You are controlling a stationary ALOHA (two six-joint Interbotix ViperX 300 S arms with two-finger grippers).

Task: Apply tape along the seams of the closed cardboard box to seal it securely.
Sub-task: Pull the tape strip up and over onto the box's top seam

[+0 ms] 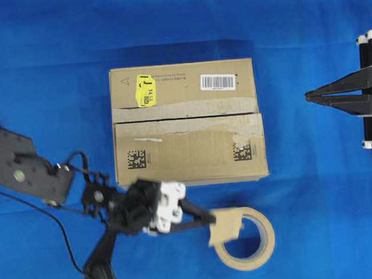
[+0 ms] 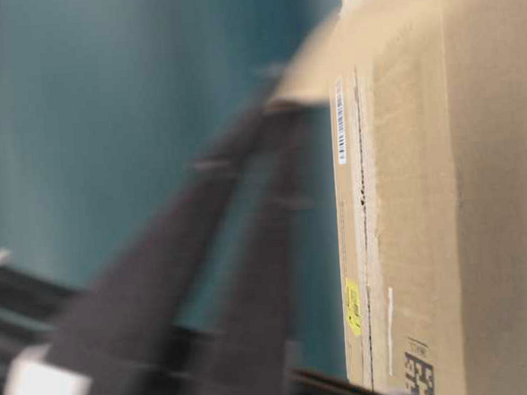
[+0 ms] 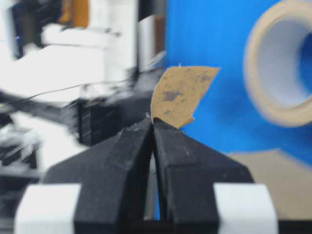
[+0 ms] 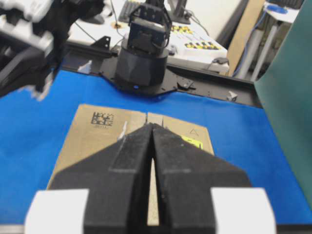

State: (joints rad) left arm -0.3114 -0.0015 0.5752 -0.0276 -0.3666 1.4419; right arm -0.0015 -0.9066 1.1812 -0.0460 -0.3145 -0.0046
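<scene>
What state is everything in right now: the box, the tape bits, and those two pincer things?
cardboard box: flaps closed, centre seam not yet taped.
tape piece: pinched in the left pincer, off the box.
tape roll: lying flat on the blue cloth.
right pincer: shut, empty, away from the box.

The box (image 1: pixel 188 121) sat mid-tabletop (image 1: pixel 43 72), its seam (image 1: pixel 185 118) running left to right. The tape roll (image 1: pixel 246 238) lay in front of it. The left hand (image 1: pixel 211 220) held the tape piece (image 1: pixel 224 227) over the roll; the right hand (image 1: pixel 309 95) stood right of the box, well apart
</scene>
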